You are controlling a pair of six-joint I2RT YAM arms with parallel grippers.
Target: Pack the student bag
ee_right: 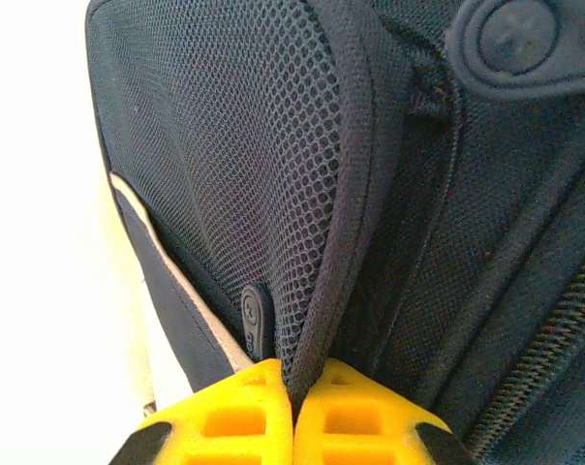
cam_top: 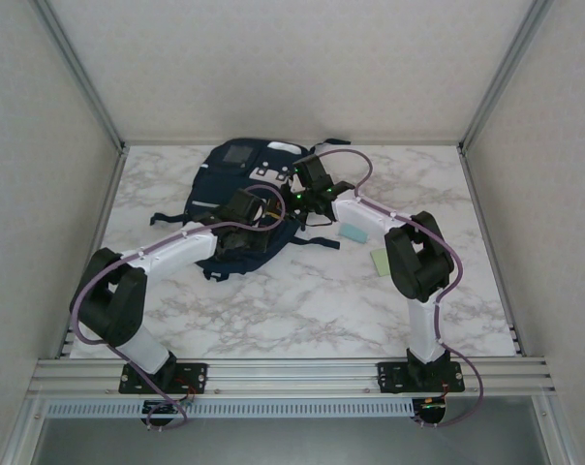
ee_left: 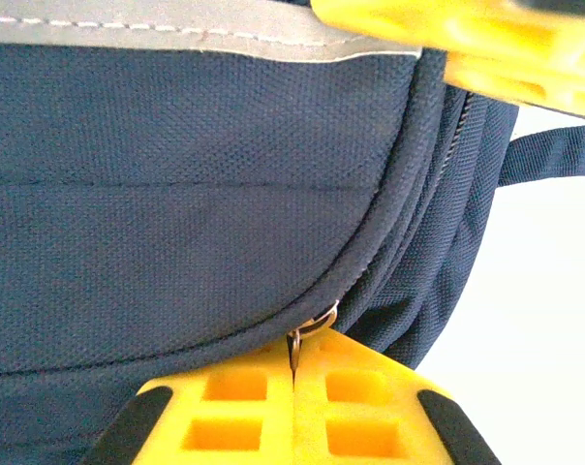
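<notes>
Where marble desk [cam_top: 273, 310] spans cell, student bag [cam_top: 236, 170] lies at far centre, navy, grey patch facing up. Left claw [ee_left: 292, 366]: fingers together, clamped on metal zip pull [ee_left: 317, 318] at curved seam. Right claw [ee_right: 293, 383]: fingers together, clamped on student bag at bound edge of mesh pocket [ee_right: 244, 194]. Pale blue card [cam_top: 353, 233] and green card [cam_top: 380, 263] flat on desk, right of bag, apart from it.
</notes>
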